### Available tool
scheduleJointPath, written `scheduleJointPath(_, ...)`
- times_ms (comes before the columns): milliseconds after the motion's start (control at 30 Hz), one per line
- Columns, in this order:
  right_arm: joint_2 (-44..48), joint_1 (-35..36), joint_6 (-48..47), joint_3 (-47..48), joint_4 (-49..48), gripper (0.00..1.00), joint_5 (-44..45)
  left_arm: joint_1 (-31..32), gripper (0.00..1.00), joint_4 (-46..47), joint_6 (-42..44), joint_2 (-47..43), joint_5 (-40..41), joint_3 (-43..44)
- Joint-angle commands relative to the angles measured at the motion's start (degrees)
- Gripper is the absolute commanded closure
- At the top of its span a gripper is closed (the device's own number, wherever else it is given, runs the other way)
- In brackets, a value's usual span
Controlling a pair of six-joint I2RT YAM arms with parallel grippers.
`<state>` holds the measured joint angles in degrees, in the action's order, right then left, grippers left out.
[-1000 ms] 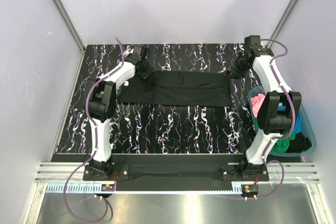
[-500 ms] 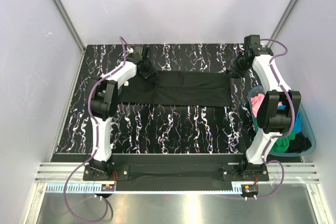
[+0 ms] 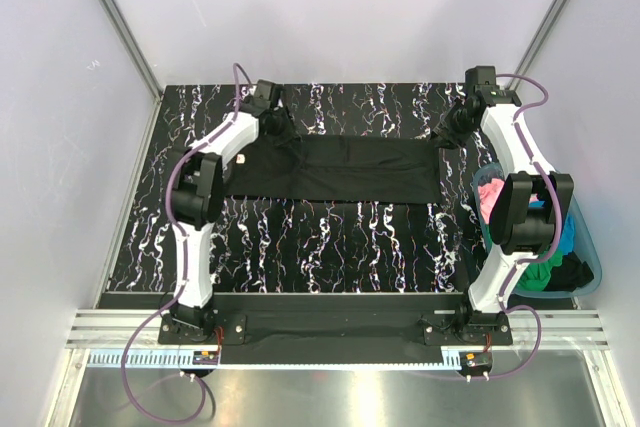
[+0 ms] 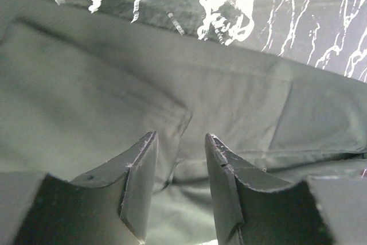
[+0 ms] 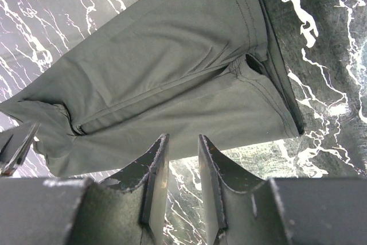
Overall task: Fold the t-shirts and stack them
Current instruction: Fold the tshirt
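Observation:
The large black t-shirt (image 3: 350, 172) lies as a long folded strip across the middle of the marbled table (image 3: 330, 247). My left gripper (image 3: 277, 129) hovers over its far left end. In the left wrist view this gripper (image 4: 180, 142) is open, with cloth (image 4: 86, 84) below and nothing between the fingers. My right gripper (image 3: 448, 135) is at the strip's far right end. It (image 5: 182, 142) is open just off the shirt's hem (image 5: 172, 67), with bare table showing in the gap. Pink (image 3: 490, 195), turquoise (image 3: 568, 237) and green (image 3: 535, 275) shirts sit in the tub.
A translucent teal tub (image 3: 592, 269) stands off the table's right edge beside the right arm, with a dark cloth (image 3: 572, 275) in it too. Grey walls close in the left, back and right sides. Both arm bases stand at the near edge.
My left gripper has opened and let go of the black shirt's left end, drawing slightly back from it. The right gripper and the shirt have stayed put.

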<state>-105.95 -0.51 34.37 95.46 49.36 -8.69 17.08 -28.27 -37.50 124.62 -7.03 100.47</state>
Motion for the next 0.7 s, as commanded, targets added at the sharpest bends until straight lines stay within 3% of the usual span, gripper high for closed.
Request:
scheduleJointPath(0, 0.6, 0.2, 0.8, 2.4, -0.3, 0.66, -1.1, -3.3, 0.56, -4.4, -0.4, -8.6, 4.9, -1.7)
scheduleJointPath(167, -0.9, 1.8, 0.4, 2.3, -0.4, 0.66, -2.8, -8.2, 0.59, -7.4, -5.5, -16.0, 6.0, -15.9)
scheduleJointPath(267, -2.6, 2.5, 0.3, 0.6, -1.2, 0.66, -3.4, -9.2, 0.59, -10.2, -5.5, -20.0, 8.8, -20.1)
scheduleJointPath(400, -4.7, 2.7, 0.0, -4.0, -3.5, 0.74, -2.4, -10.2, 0.60, -10.1, -6.7, -24.2, 10.5, -29.8)
scheduleJointPath(500, -7.2, 2.6, -2.9, -4.1, -4.8, 0.81, 0.5, -12.0, 0.60, -9.2, -7.7, -25.2, 11.3, -33.7)
scheduleJointPath(600, -10.8, 2.4, -6.9, -0.2, -5.5, 0.81, 1.7, -13.4, 0.60, -9.4, -7.1, -24.0, 13.3, -34.8)
scheduleJointPath(667, -14.2, 2.5, -6.7, 3.7, -1.1, 0.80, 4.4, -13.8, 0.60, -9.7, -6.6, -22.9, 14.6, -34.9)
